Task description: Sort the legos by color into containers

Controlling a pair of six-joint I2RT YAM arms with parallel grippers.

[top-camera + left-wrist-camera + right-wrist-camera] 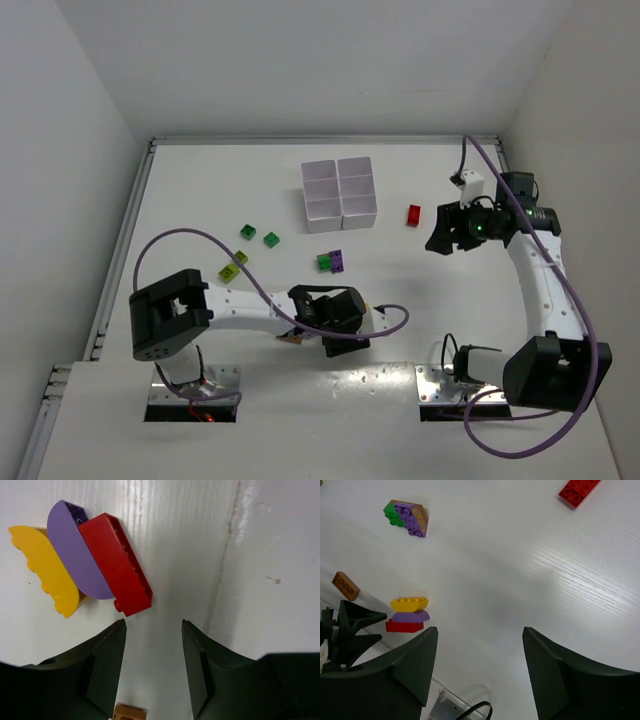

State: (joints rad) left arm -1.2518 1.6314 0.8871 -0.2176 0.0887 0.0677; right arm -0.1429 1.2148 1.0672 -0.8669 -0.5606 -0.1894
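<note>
Jaws of the left gripper (152, 667) stand apart in the left wrist view, with only bare table (260, 540) between them and nothing held. Just beyond the tip of the finger on the picture's left lies a stack of three pieces pressed side to side: a yellow curved piece (47, 572), a purple curved piece (75, 550) and a long red brick (117, 565). An orange-brown brick (129, 712) peeks in at the bottom edge between the fingers. From the right wrist, the right gripper (477, 667) is spread wide over the table and holds nothing. A lone red brick (577, 491) lies at the top right, and a cluster (407, 515) of green, purple and orange-brown legos lies at the top left. The three-piece stack sits just beside the left gripper's fingertips at the lower left. From above, the white tray (338, 190) stands toward the far middle of the table, with the lone red brick to its right, near the right gripper. Two green bricks (248, 232) and two lime bricks (228, 272) lie loose to the tray's near left, apart from it.
</note>
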